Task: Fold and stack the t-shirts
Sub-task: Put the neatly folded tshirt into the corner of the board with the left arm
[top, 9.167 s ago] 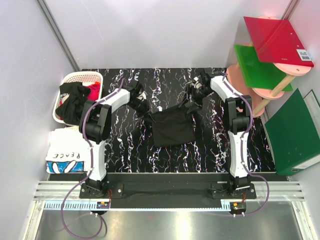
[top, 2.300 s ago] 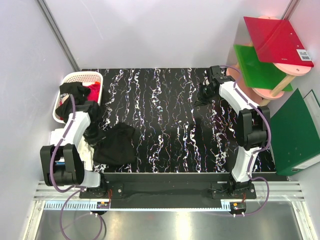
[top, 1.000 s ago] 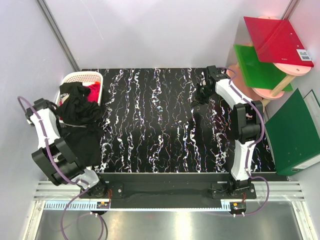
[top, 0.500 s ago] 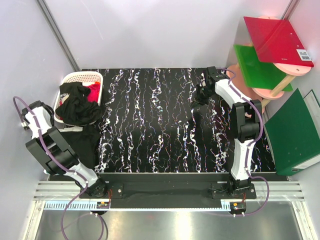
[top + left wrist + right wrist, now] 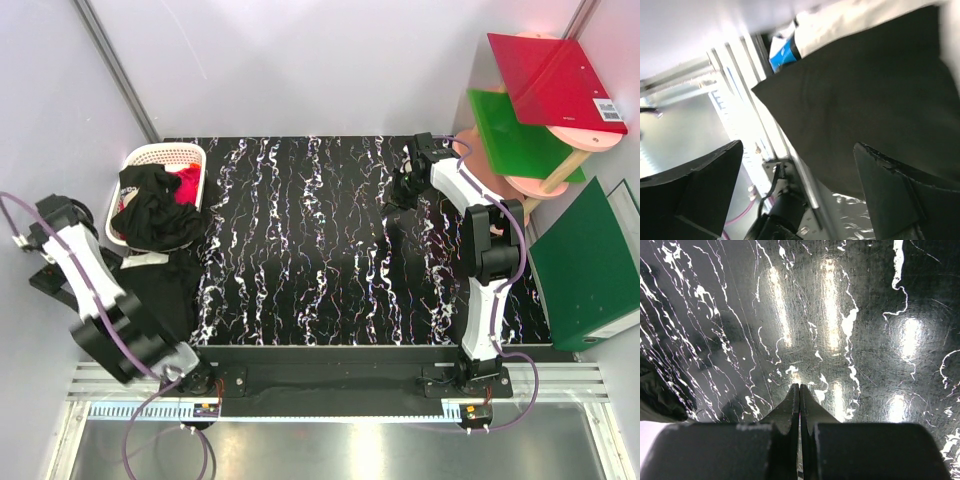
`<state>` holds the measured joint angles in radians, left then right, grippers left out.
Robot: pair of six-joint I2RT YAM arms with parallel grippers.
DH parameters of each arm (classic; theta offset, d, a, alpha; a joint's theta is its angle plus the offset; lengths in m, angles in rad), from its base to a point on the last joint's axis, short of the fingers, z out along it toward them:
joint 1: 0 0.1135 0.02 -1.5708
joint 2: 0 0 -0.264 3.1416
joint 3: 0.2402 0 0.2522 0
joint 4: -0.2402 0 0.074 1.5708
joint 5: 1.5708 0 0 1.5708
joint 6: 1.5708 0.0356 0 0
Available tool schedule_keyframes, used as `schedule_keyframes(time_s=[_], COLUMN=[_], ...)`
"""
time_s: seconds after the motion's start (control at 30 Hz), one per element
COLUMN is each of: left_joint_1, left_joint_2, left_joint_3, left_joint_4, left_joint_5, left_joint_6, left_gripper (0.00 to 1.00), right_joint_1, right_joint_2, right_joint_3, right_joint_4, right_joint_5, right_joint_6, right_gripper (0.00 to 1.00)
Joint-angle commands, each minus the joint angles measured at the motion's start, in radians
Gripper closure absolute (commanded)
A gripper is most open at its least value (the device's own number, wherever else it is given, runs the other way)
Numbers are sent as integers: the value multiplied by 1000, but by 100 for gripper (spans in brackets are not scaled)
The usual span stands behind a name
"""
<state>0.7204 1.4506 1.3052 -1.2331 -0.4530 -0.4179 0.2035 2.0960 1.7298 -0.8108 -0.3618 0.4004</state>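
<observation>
Left gripper [image 5: 796, 150]: jaws spread wide, nothing held, out past the table's left edge. Folded black t-shirt [image 5: 865, 100] lies on the white t-shirt [image 5: 840, 22], near the basket [image 5: 165, 152]. Right gripper [image 5: 799, 390]: closed, empty, above the table [image 5: 865, 315]. Risk: a low return swing could snag the fold; clearance looks unclear.
</observation>
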Motion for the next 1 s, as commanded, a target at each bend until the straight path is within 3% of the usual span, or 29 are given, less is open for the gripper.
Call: schedule_keyframes(time_s=[0.0,0.07,0.1,0.13,0.17,0.23,0.27,0.37,0.47,0.73,0.87,0.97], left_joint_1=[5,-32,-33,-35,-38,-50,-61,-149,-294,-415,-558,-622], left_joint_2=[-226,-246,-262,-277,-304,-334,-355,-387,-403,-265,-135,-36], left_joint_3=[74,27,-7,-79,-121,-254,-306,-460,-488,-393,-294,-248], left_joint_4=[21,15,32,62,81,157,203,337,351,318,238,221], left_joint_5=[103,129,208,250,349,481,666,865,765,696,423,366], left_joint_6=[-13,-6,1,1,-8,-13,8,2,-19,25,63,86], left_gripper=[1,9,20,65,98,100,100,100,100,100,100,100], right_joint_1=[-4,-4,-4,-4,-4,-6,-4,-4,-4,-4,-4,-4], right_joint_2=[4,10,12,13,15,16,18,19,18,10,6,6], right_joint_3=[39,43,43,43,45,43,43,42,39,24,17,16], right_joint_4=[-5,-4,-4,-5,-4,-5,-4,-5,-5,-4,-4,-4], right_joint_5=[-37,-43,-46,-49,-49,-49,-51,-54,-55,-55,-49,-48], right_joint_6=[6,9,9,9,9,9,11,12,14,9,9,8], right_gripper=[100,100,100,100,100,100,100,100,100,100,100,100])
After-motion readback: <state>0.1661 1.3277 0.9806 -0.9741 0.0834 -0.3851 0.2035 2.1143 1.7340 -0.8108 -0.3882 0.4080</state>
